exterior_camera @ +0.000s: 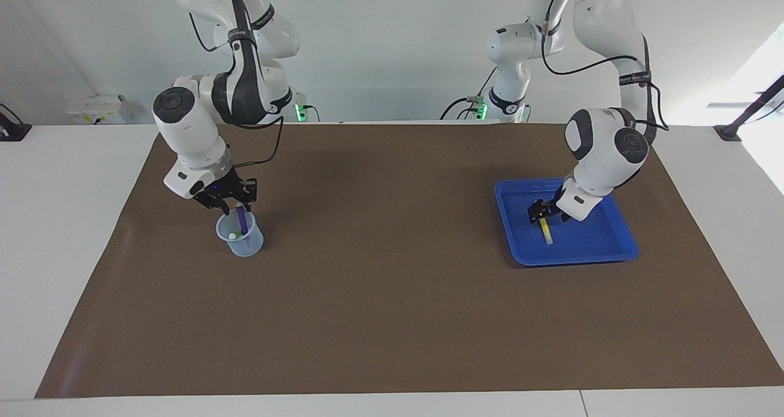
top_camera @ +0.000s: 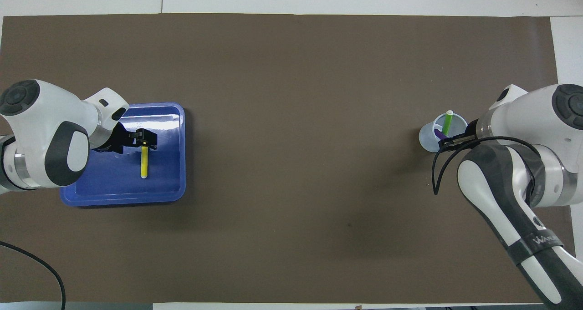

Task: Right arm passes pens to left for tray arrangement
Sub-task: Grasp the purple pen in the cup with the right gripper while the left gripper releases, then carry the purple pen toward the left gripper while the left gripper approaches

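The right gripper (exterior_camera: 237, 207) sits directly above the cup (exterior_camera: 240, 236) near the desk's right-arm end — whether it grips the upright purple pen (exterior_camera: 242, 220) there, I cannot tell. The left gripper (exterior_camera: 539, 214), spread open, hovers over the yellow pen (exterior_camera: 546, 231) lying flat in the tray (exterior_camera: 576, 255).

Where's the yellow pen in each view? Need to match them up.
Facing view: yellow pen lies in the blue tray, at the picture's right, just under the left gripper.
Overhead view: same pen in the tray, at the picture's left.
Shared landmark: the blue tray.
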Controlling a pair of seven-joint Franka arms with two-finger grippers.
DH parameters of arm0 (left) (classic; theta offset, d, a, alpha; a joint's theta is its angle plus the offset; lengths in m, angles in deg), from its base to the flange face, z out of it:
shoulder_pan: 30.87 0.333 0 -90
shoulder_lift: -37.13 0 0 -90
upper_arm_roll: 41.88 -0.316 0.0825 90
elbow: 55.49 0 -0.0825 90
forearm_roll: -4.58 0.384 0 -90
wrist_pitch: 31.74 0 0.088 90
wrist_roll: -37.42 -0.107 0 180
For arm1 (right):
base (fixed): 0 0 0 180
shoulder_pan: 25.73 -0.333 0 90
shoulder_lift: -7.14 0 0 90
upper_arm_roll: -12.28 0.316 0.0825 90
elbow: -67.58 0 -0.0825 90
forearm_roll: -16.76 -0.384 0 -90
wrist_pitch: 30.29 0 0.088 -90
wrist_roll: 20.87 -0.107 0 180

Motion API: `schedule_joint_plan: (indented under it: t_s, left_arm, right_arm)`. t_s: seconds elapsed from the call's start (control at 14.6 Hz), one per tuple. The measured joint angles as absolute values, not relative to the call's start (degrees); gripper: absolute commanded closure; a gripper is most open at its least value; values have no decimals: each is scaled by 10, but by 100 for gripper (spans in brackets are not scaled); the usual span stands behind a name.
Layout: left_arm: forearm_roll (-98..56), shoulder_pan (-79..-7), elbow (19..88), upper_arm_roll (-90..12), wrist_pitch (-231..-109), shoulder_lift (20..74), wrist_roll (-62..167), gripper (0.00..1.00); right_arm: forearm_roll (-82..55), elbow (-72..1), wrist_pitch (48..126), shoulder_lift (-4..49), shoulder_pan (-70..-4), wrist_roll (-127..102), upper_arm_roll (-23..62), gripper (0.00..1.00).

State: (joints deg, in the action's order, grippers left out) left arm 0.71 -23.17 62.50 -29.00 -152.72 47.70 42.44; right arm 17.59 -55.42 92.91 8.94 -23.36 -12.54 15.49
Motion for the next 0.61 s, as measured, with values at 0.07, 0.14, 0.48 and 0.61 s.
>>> schedule_joint_plan:
  t_s: [0.07, 0.14, 0.48, 0.61]
  left_arm:
    - [7, -233, 598, -288, -1488, 475, 442, 0]
    - [7, -238, 567, -287, -1445, 472, 463, 0]
    - [-5, -265, 443, -282, -1285, 448, 580, 0]
    - [-34, -269, 425, -281, -1269, 427, 635, 0]
  right_arm:
    - [177, -555, 927, 87, -233, -125, 155, 74]
    - [177, -555, 925, 86, -233, -125, 155, 82]
    - [178, -555, 924, 86, -233, -125, 156, 100]
    - [178, -551, 915, 86, -233, -125, 156, 100]
